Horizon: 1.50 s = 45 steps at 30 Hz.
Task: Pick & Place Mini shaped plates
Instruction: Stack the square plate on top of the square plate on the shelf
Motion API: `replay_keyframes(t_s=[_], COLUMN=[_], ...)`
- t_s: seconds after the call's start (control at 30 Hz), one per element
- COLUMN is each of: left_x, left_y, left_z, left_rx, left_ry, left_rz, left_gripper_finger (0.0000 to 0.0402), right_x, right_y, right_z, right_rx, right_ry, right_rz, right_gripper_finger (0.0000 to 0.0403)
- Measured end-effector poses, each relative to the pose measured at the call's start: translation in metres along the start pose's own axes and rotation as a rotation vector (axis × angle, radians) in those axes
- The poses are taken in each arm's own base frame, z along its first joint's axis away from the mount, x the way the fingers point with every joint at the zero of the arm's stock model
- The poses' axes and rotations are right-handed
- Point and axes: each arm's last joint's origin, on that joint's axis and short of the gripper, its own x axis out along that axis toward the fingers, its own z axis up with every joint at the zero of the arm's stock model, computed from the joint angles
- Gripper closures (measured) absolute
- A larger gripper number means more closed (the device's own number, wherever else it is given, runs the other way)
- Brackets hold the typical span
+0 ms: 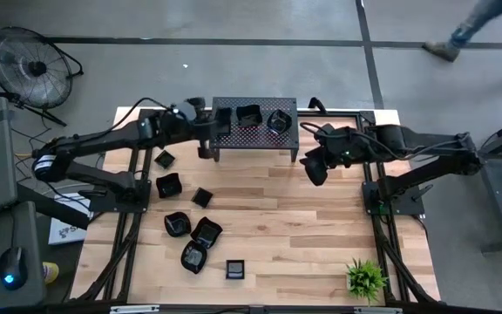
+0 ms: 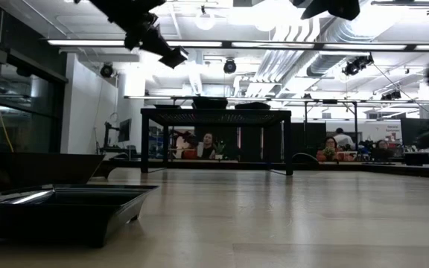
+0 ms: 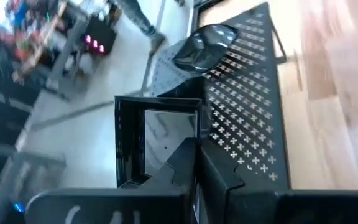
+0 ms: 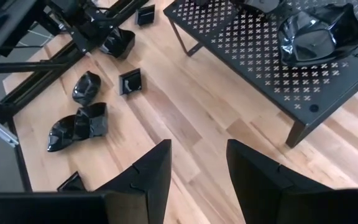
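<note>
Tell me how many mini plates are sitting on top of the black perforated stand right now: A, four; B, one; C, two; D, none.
C: the high view shows two on the perforated stand, a square plate and a rounded plate, while one other dish is held in the left gripper and the rest lie on the wooden table.

Right gripper [image 4: 197, 171] above bare wooden table [image 4: 229, 106], fingers parted, nothing between them. Ahead, black perforated stand [image 4: 253, 50] bearing a glossy polygonal plate [image 4: 319, 34]. Beyond on the wood: small square plate [image 4: 131, 82], rounded plate [image 4: 86, 87], two touching plates [image 4: 76, 127], another [image 4: 118, 42] by the left arm's frame [image 4: 55, 59].
</note>
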Motion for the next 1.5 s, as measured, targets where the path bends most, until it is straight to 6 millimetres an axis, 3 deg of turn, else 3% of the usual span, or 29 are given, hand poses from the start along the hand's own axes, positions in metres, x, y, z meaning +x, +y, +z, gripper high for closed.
replay_keyframes(t_s=[0.43, 1.2, 1.5], left_x=[0.020, 0.073, 0.079], left_y=[0.012, -0.017, -0.019], left_z=[0.020, 0.000, -0.003], left_rx=[-0.157, -0.050, -0.030], left_ry=[0.283, 0.503, 0.540], left_rz=[-0.038, -0.117, -0.090], left_gripper_finger=[0.0392, 0.0392, 0.0391], right_x=[0.001, 0.001, 0.001], right_y=[-0.003, -0.003, -0.003], right_z=[0.000, 0.000, 0.000], right_rx=[-0.019, -0.029, -0.038], right_ry=[0.035, 0.037, 0.040], right_rz=[0.009, 0.007, 0.010], right_gripper_finger=[0.0253, 0.0253, 0.0253])
